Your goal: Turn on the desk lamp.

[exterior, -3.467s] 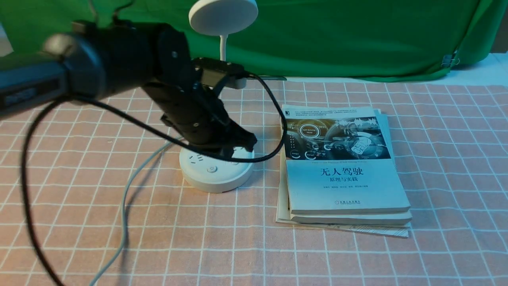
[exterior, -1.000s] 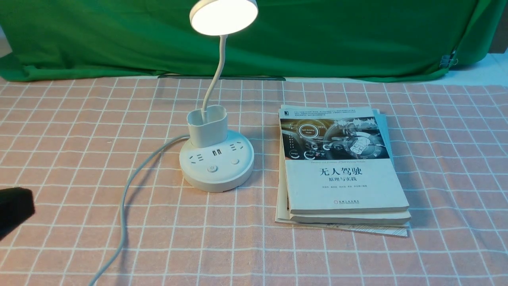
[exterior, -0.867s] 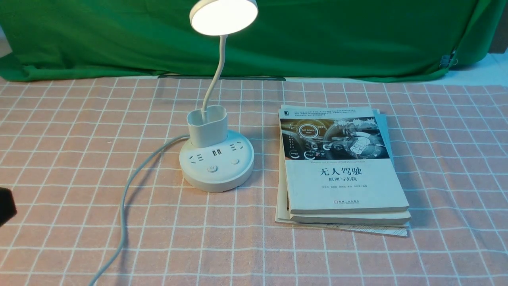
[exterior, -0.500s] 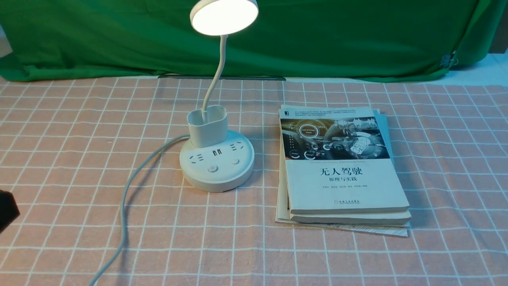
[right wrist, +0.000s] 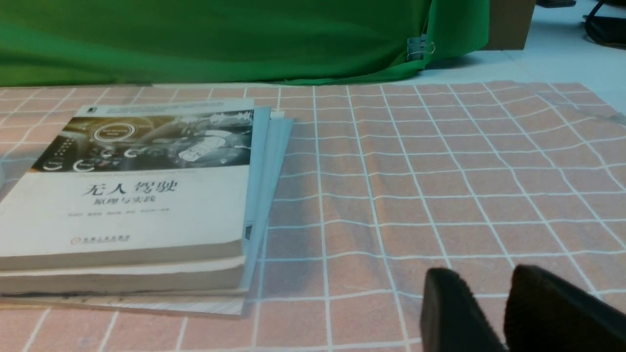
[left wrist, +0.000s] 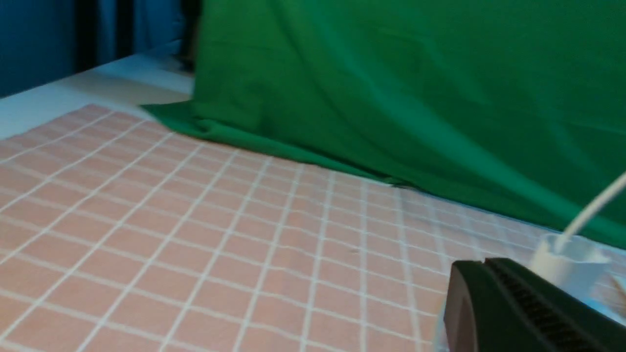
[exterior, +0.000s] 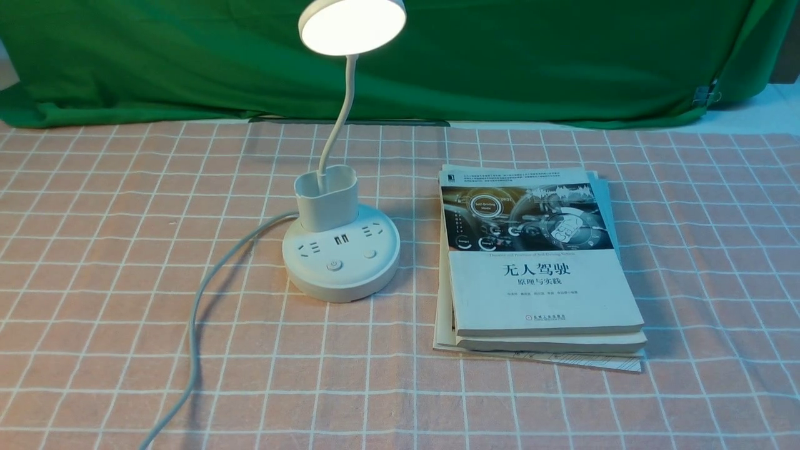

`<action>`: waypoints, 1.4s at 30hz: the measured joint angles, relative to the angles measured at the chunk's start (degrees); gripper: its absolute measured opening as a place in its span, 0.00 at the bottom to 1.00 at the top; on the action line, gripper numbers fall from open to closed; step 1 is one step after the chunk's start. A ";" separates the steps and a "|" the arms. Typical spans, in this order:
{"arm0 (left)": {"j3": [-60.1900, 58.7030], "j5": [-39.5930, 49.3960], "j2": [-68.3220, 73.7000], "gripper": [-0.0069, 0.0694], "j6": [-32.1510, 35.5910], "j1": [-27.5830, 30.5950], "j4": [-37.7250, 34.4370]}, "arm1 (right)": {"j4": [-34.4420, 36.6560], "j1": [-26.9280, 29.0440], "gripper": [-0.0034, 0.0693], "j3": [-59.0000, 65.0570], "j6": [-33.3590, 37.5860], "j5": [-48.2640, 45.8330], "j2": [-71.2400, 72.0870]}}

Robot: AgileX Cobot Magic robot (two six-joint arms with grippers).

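The white desk lamp stands left of centre in the front view. Its round disc head (exterior: pixel 352 25) glows. The thin neck rises from the cup-shaped holder (exterior: pixel 327 197) on the round base (exterior: pixel 340 275), which carries sockets and buttons. Its grey cord (exterior: pixel 200 306) runs toward the front left. Neither arm shows in the front view. In the left wrist view my left gripper (left wrist: pixel 484 264) is shut and empty, with the lamp's holder (left wrist: pixel 572 266) beyond it. In the right wrist view my right gripper (right wrist: pixel 481 278) is empty above the tablecloth, its fingers a narrow gap apart.
A stack of books (exterior: pixel 537 256) lies just right of the lamp, and shows in the right wrist view (right wrist: pixel 132 190). A green cloth backdrop (exterior: pixel 531 62) hangs along the far edge, held by a clip (exterior: pixel 706 95). A pink checked tablecloth (exterior: pixel 719 250) covers the table.
The left arm, which hung over the lamp's base, has pulled back to the left and out of the front view. The lamp head went from unlit to lit.
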State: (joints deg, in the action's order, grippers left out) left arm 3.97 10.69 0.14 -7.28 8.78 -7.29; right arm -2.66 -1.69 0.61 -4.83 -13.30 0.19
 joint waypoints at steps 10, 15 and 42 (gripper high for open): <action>-4.26 -3.89 -0.22 0.12 0.59 -2.30 4.56 | 0.00 0.00 0.38 0.00 0.00 0.00 0.00; -4.26 -0.21 -0.28 0.12 0.80 -5.71 4.90 | 0.00 0.00 0.38 0.00 0.00 0.00 0.00; -4.26 2.08 -0.28 0.12 3.55 -9.59 4.03 | 0.00 0.00 0.38 0.00 0.00 0.00 0.00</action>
State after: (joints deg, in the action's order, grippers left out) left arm -0.29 12.78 -0.13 -3.74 -0.81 -3.26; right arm -2.66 -1.69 0.61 -4.83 -13.30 0.19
